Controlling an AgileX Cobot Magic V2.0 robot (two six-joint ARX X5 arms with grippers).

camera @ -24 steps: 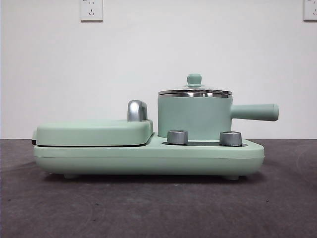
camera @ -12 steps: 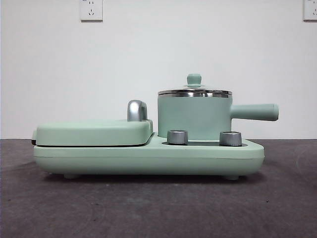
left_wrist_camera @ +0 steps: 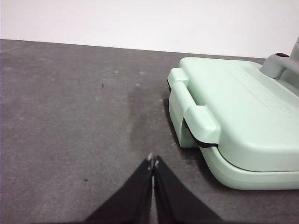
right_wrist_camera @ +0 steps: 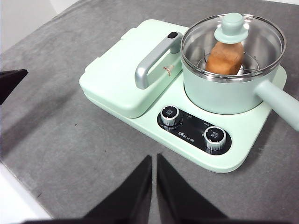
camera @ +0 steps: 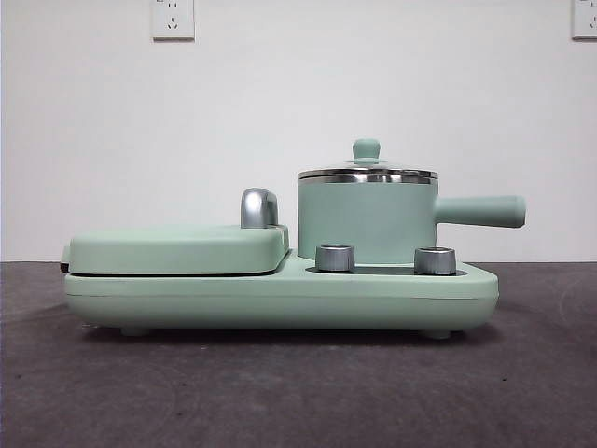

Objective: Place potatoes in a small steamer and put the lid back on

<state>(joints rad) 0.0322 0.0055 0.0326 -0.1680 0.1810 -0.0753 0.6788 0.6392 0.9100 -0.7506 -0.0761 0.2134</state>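
Potato [right_wrist_camera: 224, 58] is sitting inside the small steamer [right_wrist_camera: 229, 95], seemingly resting on a wire rack in there, showing orange-brown through the glass in the right wrist view. Lid [right_wrist_camera: 233, 43] is lying flat on the steamer's steel rim, knob up, rim meeting rim all round as far as I can tell; front view agrees, lid [camera: 367, 172] level on the pot [camera: 366, 222], no tilt showing. Steamer is standing in its well on the mint-green cooker base [camera: 280, 299], side handle [camera: 480, 211] pointing away from the closed griddle cover [camera: 177, 249], two control knobs [right_wrist_camera: 169, 115] sitting in front of it. Judging from that, both halves of the task are looking done: potato in, lid back on. Left gripper [left_wrist_camera: 153, 163] is hanging over bare table [left_wrist_camera: 70, 116] beside the griddle end of the base, jaws pressed together, holding nothing. Right gripper [right_wrist_camera: 153, 161] is hovering near the knob side of the base, well clear of the pot, jaws nearly touching with only a thin slit between, also empty. Neither arm is showing in the front view, so both are reading as parked clear of the appliance; nothing is left needing a grip.
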